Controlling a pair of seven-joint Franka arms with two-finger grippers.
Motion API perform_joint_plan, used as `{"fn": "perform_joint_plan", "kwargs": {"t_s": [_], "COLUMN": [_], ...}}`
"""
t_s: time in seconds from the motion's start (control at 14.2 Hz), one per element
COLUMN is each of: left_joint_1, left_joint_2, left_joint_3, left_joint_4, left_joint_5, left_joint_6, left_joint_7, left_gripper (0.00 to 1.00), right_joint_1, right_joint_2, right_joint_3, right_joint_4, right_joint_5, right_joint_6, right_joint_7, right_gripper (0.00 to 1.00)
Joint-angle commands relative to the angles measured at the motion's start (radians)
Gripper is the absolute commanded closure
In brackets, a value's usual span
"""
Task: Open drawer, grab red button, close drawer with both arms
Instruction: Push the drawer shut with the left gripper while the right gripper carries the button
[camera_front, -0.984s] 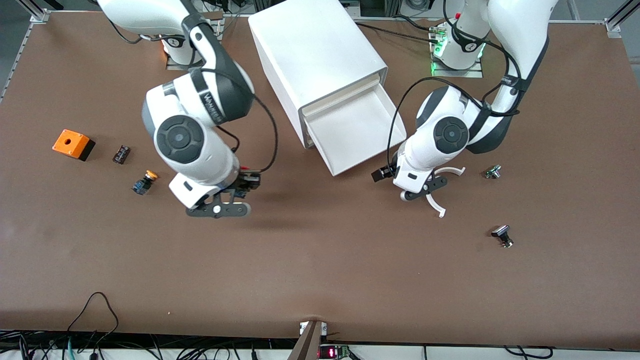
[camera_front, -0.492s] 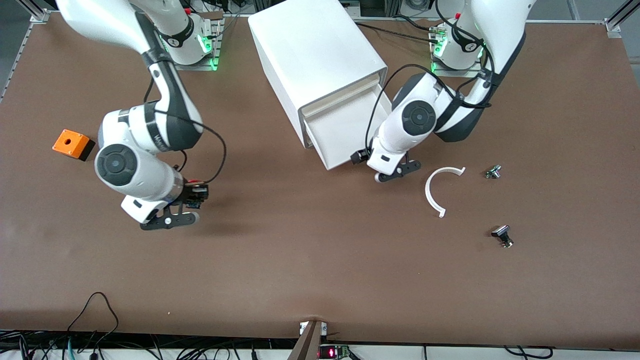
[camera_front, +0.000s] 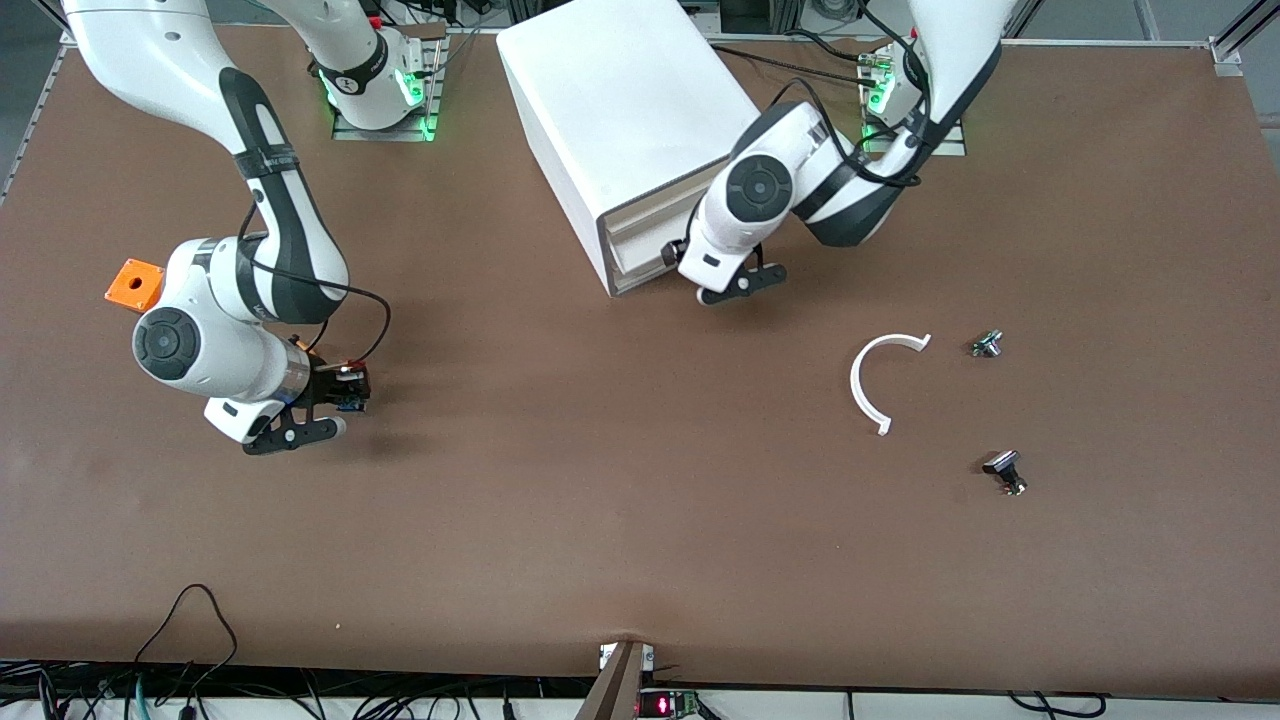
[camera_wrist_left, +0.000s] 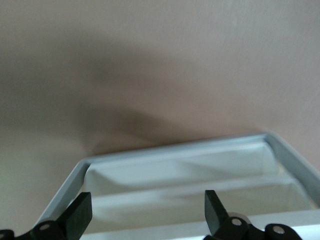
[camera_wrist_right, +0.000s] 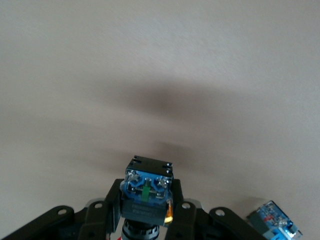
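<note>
My right gripper (camera_front: 295, 435) is shut on the button (camera_wrist_right: 146, 192) and holds it above bare table toward the right arm's end. The button's black-and-blue block faces the right wrist camera and its cap is tucked low between the fingers. In the front view my hand hides the button. The drawer (camera_front: 640, 252) is pushed into the white cabinet (camera_front: 630, 110), its cream front about level with the cabinet's front. My left gripper (camera_front: 740, 285) is open and empty right at the drawer's front. In the left wrist view its fingers (camera_wrist_left: 80, 215) stand wide apart over the cabinet's front (camera_wrist_left: 175, 170).
An orange box with a hole (camera_front: 135, 283) sits beside my right arm. A second blue-bodied button (camera_wrist_right: 274, 221) lies on the table near my right gripper. A white curved piece (camera_front: 875, 380) and two small metal parts (camera_front: 987, 344) (camera_front: 1005, 472) lie toward the left arm's end.
My left gripper moved in against the drawer's front, and the drawer went from wide open to shut. My right gripper carried the button toward the right arm's end of the table.
</note>
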Motion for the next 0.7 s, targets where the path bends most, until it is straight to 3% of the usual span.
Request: {"fn": "perform_joint_plan", "kwargs": {"t_s": [0.0,0.21,0.42,0.49,0.56,0.63], "left_joint_1": [0.02,0.015,0.012,0.021,0.032,0.05], "left_joint_2": [-0.031,-0.029,-0.031,-0.031,-0.031,-0.028], "left_joint_3": [-0.042,-0.045,-0.045,-0.045,-0.042,-0.04], "left_joint_4": [-0.012,-0.007,-0.006,0.006,0.034,0.075], "left_joint_5": [0.005,0.004,0.005,0.005,0.007,0.016], "left_joint_6": [-0.057,-0.059,-0.059,-0.062,-0.082,-0.127], "left_joint_7": [-0.015,-0.016,-0.015,-0.003,0.002,0.004], "left_gripper": [0.01,0.01,0.01,0.01,0.01,0.01], "right_joint_1": [-0.024,-0.042,-0.041,-0.041,-0.041,-0.041], "right_joint_2": [0.004,0.009,0.014,0.017,0.014,0.005], "right_joint_3": [0.013,0.013,0.015,0.013,0.013,0.015], "right_joint_4": [-0.054,-0.114,-0.152,-0.161,-0.16,-0.157], "right_joint_5": [0.023,0.023,0.023,0.023,0.022,0.022], "right_joint_6": [0.068,0.152,0.216,0.236,0.238,0.232], "right_joint_7": [-0.044,-0.072,-0.072,-0.072,-0.072,-0.072], "right_gripper": [1.0,1.0,0.83,0.65,0.53,0.22]}}
